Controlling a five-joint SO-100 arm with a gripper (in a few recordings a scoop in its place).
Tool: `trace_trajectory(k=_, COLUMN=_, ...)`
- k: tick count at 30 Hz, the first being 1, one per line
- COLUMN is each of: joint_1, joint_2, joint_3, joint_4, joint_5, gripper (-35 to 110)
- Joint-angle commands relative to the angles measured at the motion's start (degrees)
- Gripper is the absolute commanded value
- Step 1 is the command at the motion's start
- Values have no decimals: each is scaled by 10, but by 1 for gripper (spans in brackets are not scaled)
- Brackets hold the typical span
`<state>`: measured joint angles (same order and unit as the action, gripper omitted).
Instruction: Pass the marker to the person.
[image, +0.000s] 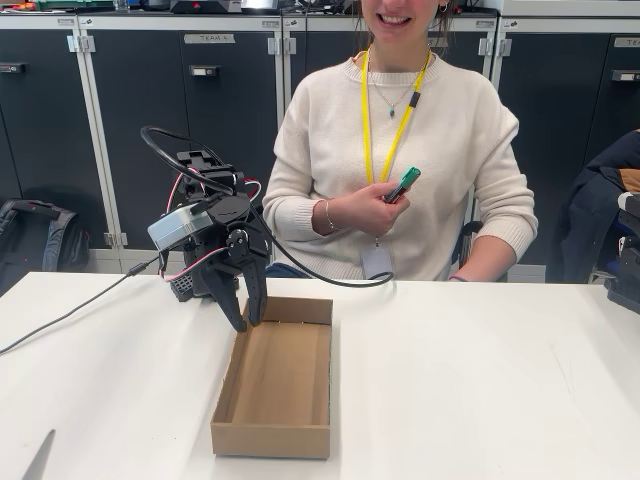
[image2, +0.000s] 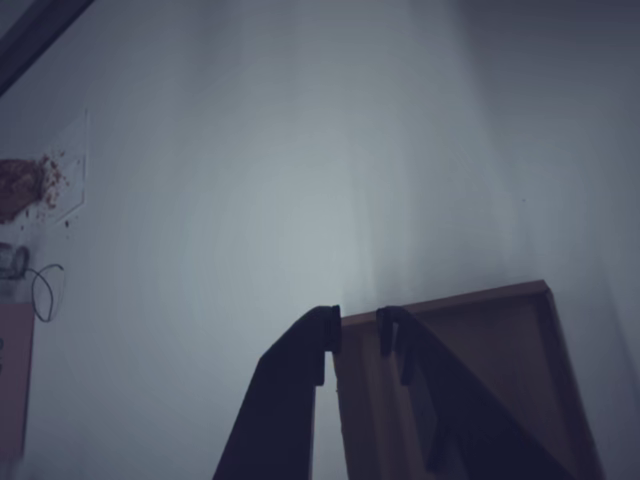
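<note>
The person (image: 440, 130) sits behind the white table in a cream sweater with a yellow lanyard. Her hand (image: 352, 212) holds the marker (image: 403, 184) at chest height, teal-green cap pointing up and right. My gripper (image: 247, 318) hangs well below and to the left of it. It points down over the far left corner of an open cardboard box (image: 270, 435). In the wrist view the gripper (image2: 360, 325) stands open by a narrow gap. Nothing is between its fingers, and the box rim (image2: 500, 295) shows behind them.
A black cable (image: 70, 312) runs from the arm across the table's left side. Dark equipment (image: 628, 270) sits at the table's right edge. Cabinets (image: 150, 120) line the back wall, and a backpack (image: 35, 235) lies on the floor at left.
</note>
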<state>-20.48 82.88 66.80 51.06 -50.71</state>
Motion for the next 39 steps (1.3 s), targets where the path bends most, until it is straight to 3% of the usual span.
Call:
trace_trajectory(k=1, joint_1=2, joint_2=50, joint_3=-3, joint_4=-13, joint_5=-3, gripper=7)
trace_trajectory(k=39, joint_1=-2, joint_2=55, joint_3=-7, joint_4=-6, joint_5=-8, gripper=7)
